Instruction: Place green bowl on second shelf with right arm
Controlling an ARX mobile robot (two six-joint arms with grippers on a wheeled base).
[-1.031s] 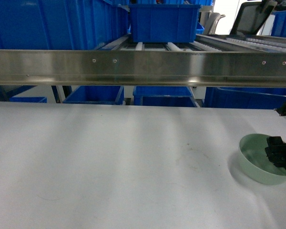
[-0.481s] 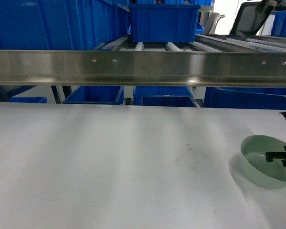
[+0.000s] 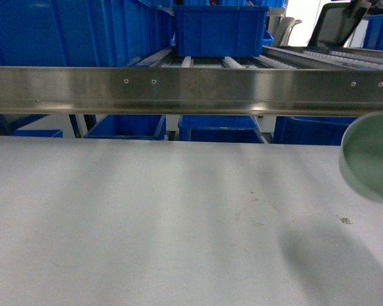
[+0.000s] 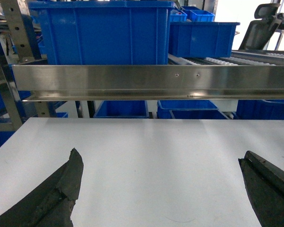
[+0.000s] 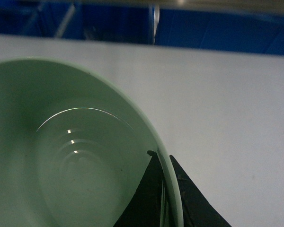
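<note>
Head view: green bowl (image 3: 370,157) lifted off the white tabletop (image 3: 147,217), at the far right edge of the picture, tilted with its smooth inside facing the camera. Dark soft shadow on the tabletop below it. Right claw itself not visible here. Beyond and above the bowl, the shiny steel front rail of the second shelf (image 3: 191,89), with roller rails behind it and a deep blue crate (image 3: 220,29) standing on them, well to the left of the bowl. Free rollers to the right of that crate.

Left wrist view: left claw (image 4: 161,189) spread wide, two black rough fingers at the picture's lower corners, only bare white tabletop between them. Steel rail ahead of the claw, a large blue crate above it.

Right wrist view: right claw (image 5: 163,198) pinched on the thin rounded rim of the bowl, one black finger inside, one outside. Round, glossy-looking bowl interior to the claw's left, flat tabletop to its right and ahead.
</note>
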